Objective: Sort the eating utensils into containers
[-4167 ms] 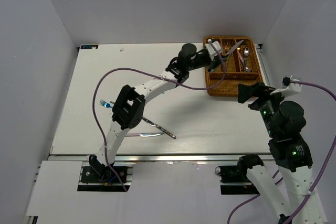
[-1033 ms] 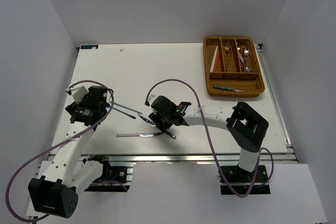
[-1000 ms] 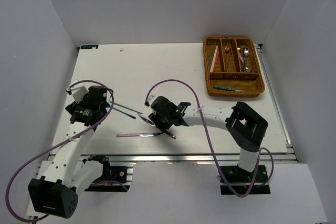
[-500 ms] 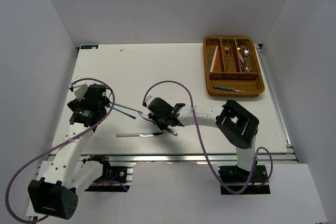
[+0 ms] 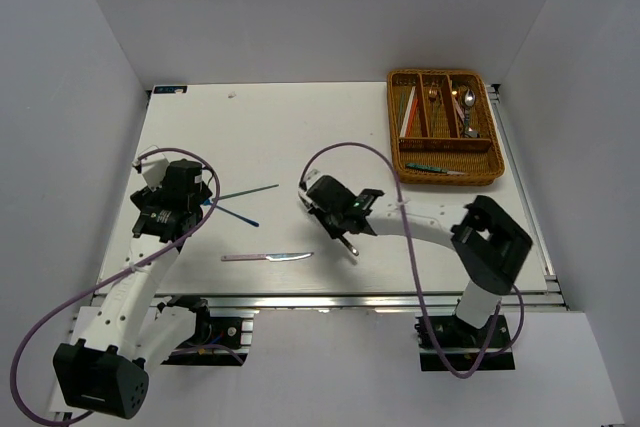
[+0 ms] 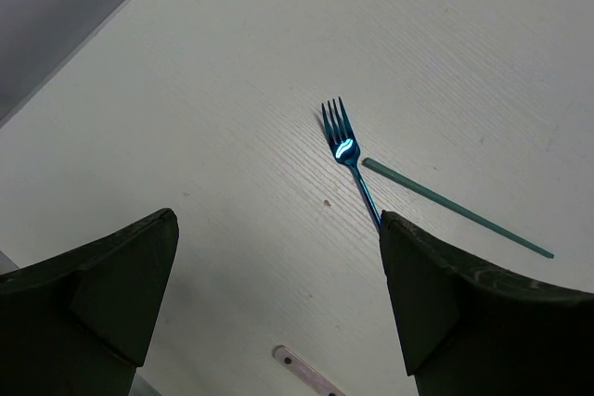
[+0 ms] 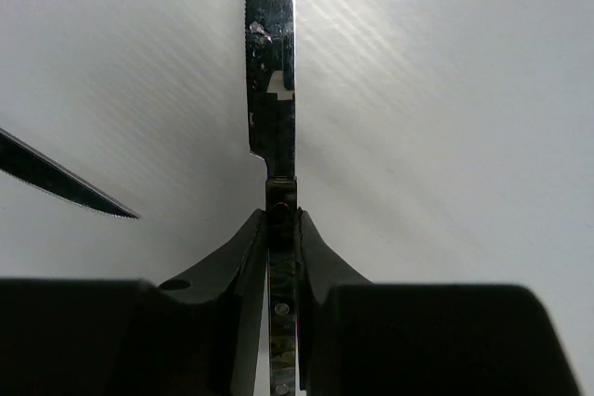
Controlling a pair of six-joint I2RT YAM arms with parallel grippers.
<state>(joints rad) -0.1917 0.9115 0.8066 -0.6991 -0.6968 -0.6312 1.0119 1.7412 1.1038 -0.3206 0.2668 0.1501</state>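
Observation:
My right gripper (image 5: 340,225) (image 7: 280,229) is shut on the handle of a dark steel knife (image 7: 271,62) (image 5: 351,246), held just above the table near its middle. The serrated blade sticks out ahead of the fingers. A second knife (image 5: 268,257) with a pinkish handle lies flat to the left; its tip (image 7: 65,183) shows in the right wrist view. My left gripper (image 5: 200,199) (image 6: 277,222) hangs open over the left side. Just beyond its fingers lie a blue fork (image 6: 342,141) (image 5: 235,214) and a teal chopstick (image 6: 455,215) (image 5: 245,192). The wicker tray (image 5: 394,137) sits at the far right.
The tray's long slots hold red and white chopsticks, spoons and forks (image 5: 465,107), and its crosswise slot holds a teal-handled knife (image 5: 435,168). Purple cables loop over both arms. White walls close in the table on three sides.
My right gripper has closed on the steel knife and carried it to the right, away from the pink-handled knife. The left arm has moved from the tray to the left side.

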